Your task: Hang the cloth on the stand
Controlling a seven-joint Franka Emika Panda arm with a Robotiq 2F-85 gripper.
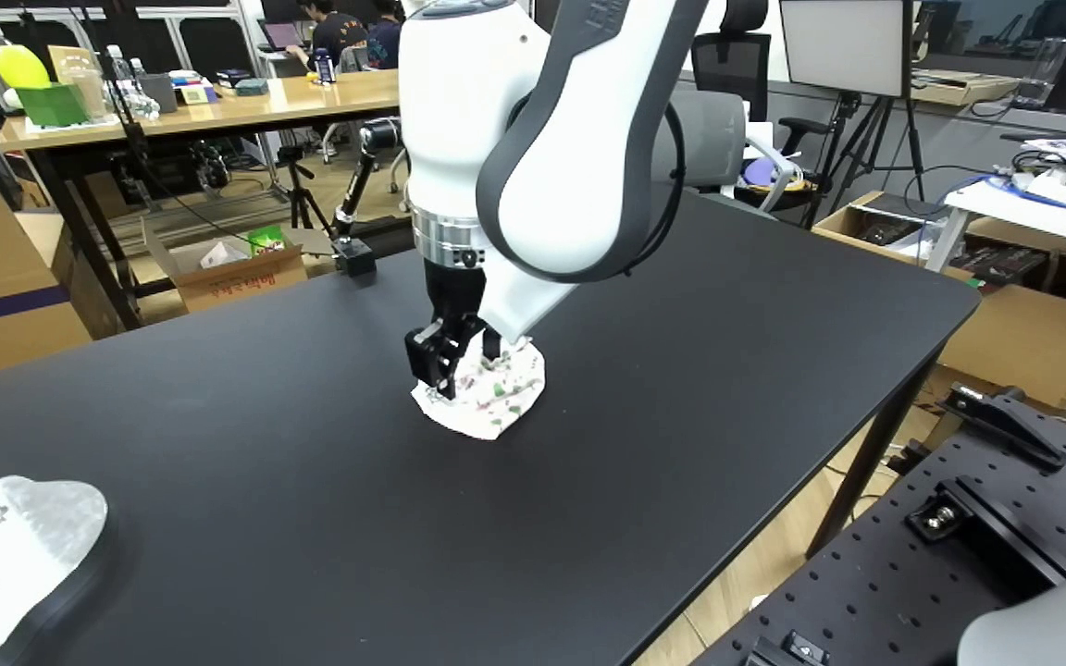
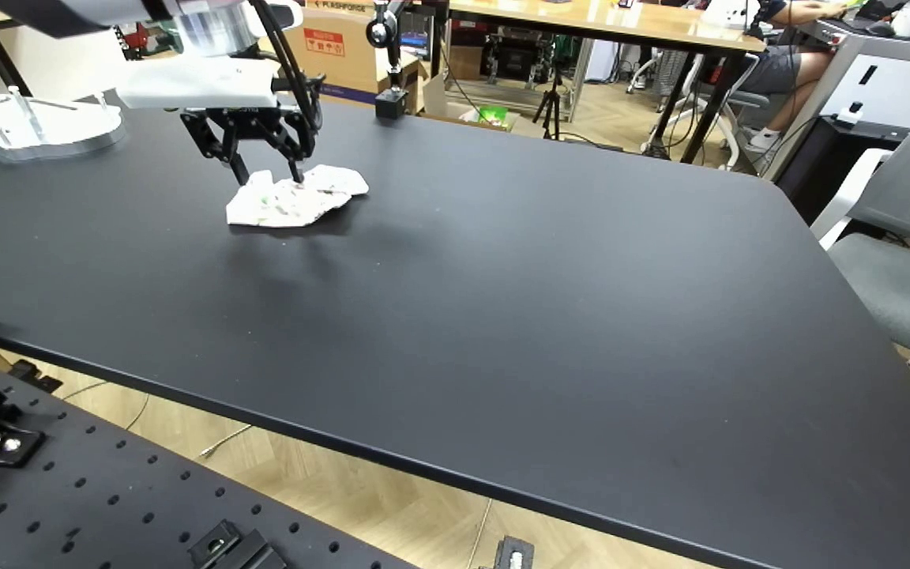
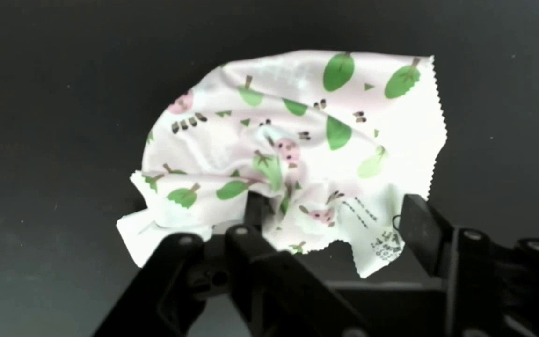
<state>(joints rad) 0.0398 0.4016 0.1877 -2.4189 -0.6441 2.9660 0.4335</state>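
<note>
The cloth, white with green leaves and pink faces, lies crumpled on the dark table in both exterior views (image 1: pixel 501 402) (image 2: pixel 285 209). It fills the middle of the wrist view (image 3: pixel 307 112). My gripper is over it in both exterior views (image 1: pixel 468 372) (image 2: pixel 269 177). In the wrist view the gripper (image 3: pixel 335 203) is open. One finger sits in a fold of the cloth, the other beside its printed white corner, with loose cloth between them. What looks like the stand, a white plate with metal-looking pegs, shows in both exterior views (image 1: pixel 56 523) (image 2: pixel 68 122), apart from the cloth.
The dark table (image 1: pixel 357 546) carries the cloth and the stand. A small black camera mount (image 2: pixel 392 103) stands at the table's far edge. A perforated black base plate (image 1: pixel 829 555) lies beyond the near edge. A grey chair (image 2: pixel 905 269) stands by one end.
</note>
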